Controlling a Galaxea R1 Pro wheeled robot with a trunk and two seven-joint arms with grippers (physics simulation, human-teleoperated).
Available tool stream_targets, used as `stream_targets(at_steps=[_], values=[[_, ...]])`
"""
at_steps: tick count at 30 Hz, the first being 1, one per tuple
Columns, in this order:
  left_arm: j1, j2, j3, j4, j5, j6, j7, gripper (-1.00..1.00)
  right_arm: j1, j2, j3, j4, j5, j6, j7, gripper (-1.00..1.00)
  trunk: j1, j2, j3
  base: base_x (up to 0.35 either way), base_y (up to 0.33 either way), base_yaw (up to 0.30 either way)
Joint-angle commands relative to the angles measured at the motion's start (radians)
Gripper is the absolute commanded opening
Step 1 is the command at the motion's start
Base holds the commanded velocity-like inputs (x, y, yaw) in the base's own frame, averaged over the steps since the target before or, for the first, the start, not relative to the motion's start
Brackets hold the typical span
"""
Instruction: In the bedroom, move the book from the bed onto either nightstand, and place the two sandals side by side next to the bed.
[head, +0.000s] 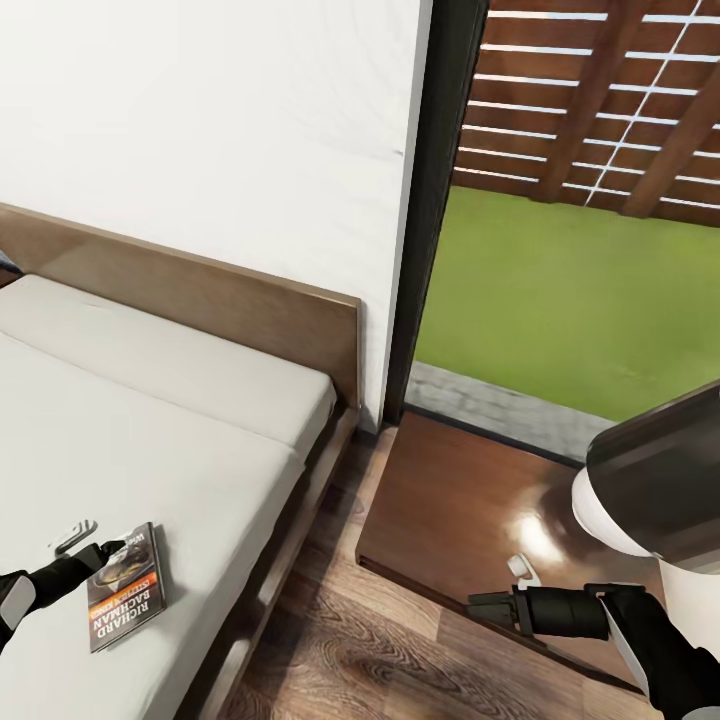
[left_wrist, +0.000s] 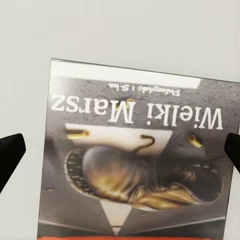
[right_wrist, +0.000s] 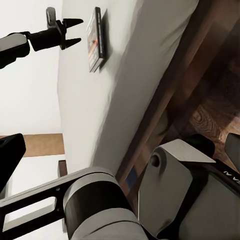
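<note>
The book (head: 125, 587) lies flat on the off-white mattress of the bed (head: 180, 440), near its right side; its cover reads "RICHARD BACHMAN". My left gripper (head: 112, 550) hovers at the book's far end, open, its black fingertips (left_wrist: 10, 155) spread to either side of the book (left_wrist: 135, 160). From the right wrist, the left gripper (right_wrist: 75, 32) is just short of the book (right_wrist: 95, 40). The glossy reddish-brown nightstand (head: 440, 490) stands right of the bed. My right gripper (head: 478, 608) is open over its front edge. The sandals are out of view.
A dark window frame (head: 430, 200) rises behind the nightstand, with green lawn beyond. Wood-plank floor (head: 330, 640) runs between bed and nightstand. The headboard (head: 200, 290) meets the white wall. A small blue patch (right_wrist: 131, 177) sits by the bed's base, too small to identify.
</note>
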Motion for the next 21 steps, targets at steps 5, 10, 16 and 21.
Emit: stream_targets(at_steps=[5,10,16,21], values=[[-0.001,-0.002,0.008,-0.001,-0.001,0.008,-0.005,1.00,0.000,0.000,-0.001,0.000,-0.001,0.010,0.003,1.00,0.000,0.000,-0.001,0.000,0.000,0.000],[-0.001,-0.002,0.008,-0.001,-0.001,0.008,-0.005,1.00,0.000,0.000,-0.001,0.000,-0.001,0.010,0.004,1.00,0.008,-0.014,-0.007,0.000,0.000,0.000],[-0.001,-0.002,0.008,-0.001,-0.001,0.008,-0.006,1.00,0.000,0.000,-0.001,0.000,-0.001,0.010,0.004,1.00,0.015,-0.028,-0.013,0.000,0.000,0.000],[-0.001,-0.002,0.008,-0.001,-0.001,0.008,-0.006,1.00,0.000,0.000,-0.001,0.000,-0.001,0.010,0.004,1.00,0.015,-0.028,-0.013,0.000,0.000,0.000]])
